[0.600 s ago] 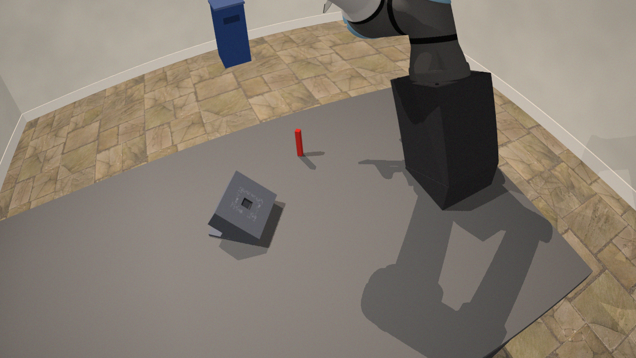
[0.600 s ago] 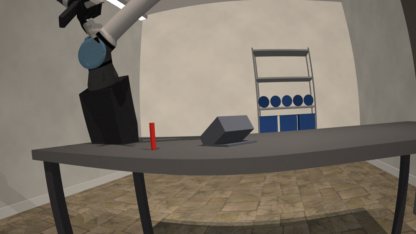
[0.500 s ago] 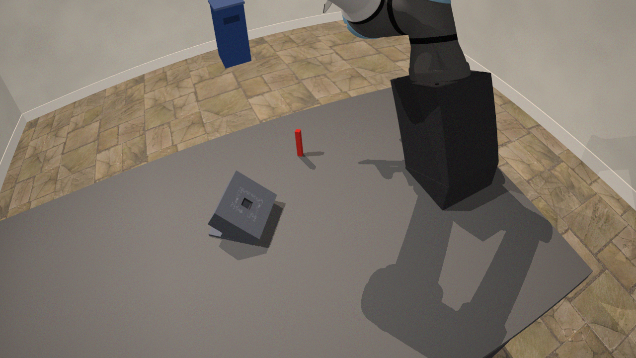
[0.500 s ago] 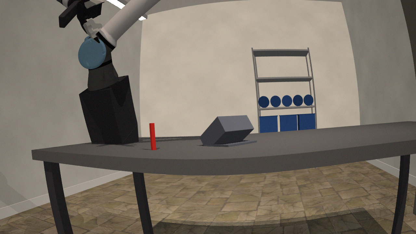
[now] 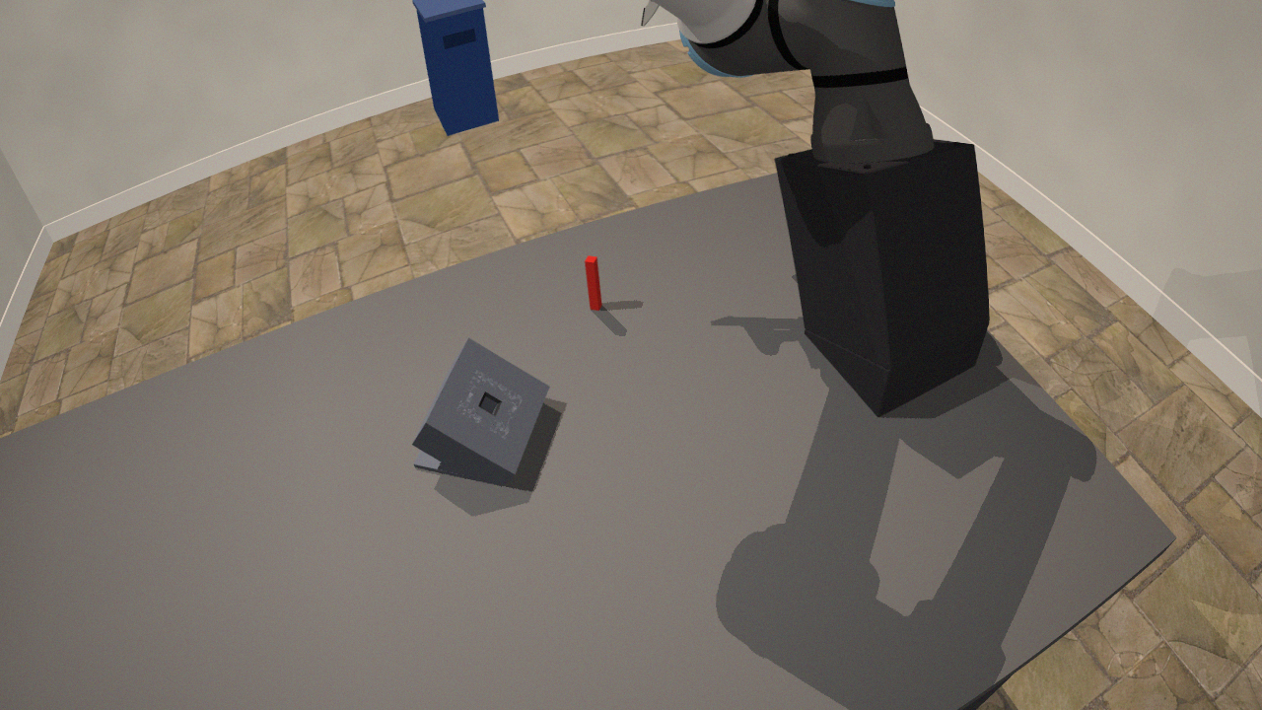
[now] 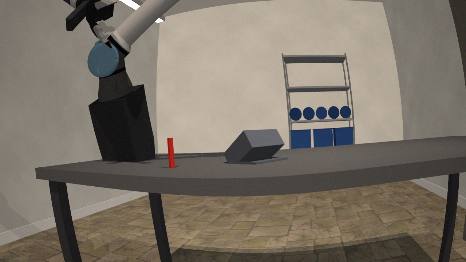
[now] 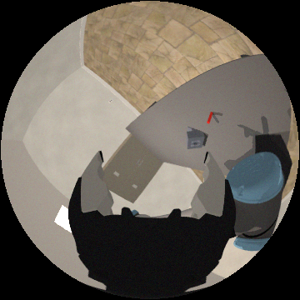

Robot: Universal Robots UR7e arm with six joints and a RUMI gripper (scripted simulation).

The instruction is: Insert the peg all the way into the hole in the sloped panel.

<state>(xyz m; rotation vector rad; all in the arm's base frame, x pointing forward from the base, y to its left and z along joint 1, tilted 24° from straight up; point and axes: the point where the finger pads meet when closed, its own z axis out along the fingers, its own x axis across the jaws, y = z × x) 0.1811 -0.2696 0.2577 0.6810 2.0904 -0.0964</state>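
Hanging high above the table with fingers spread wide and nothing between them, the gripper [image 7: 152, 167] well apart from everything below; standing upright and untouched near the tabletop's far edge, the red peg [image 5: 592, 282], not far from the black pedestal [image 5: 886, 264] at the right end; sitting toward the middle of the table [image 5: 264, 574], the sloped panel [image 5: 487, 413], its square hole [image 5: 489, 404] vacant; nothing done yet by the look of it; reaching, grasping, carrying and full insertion all left.
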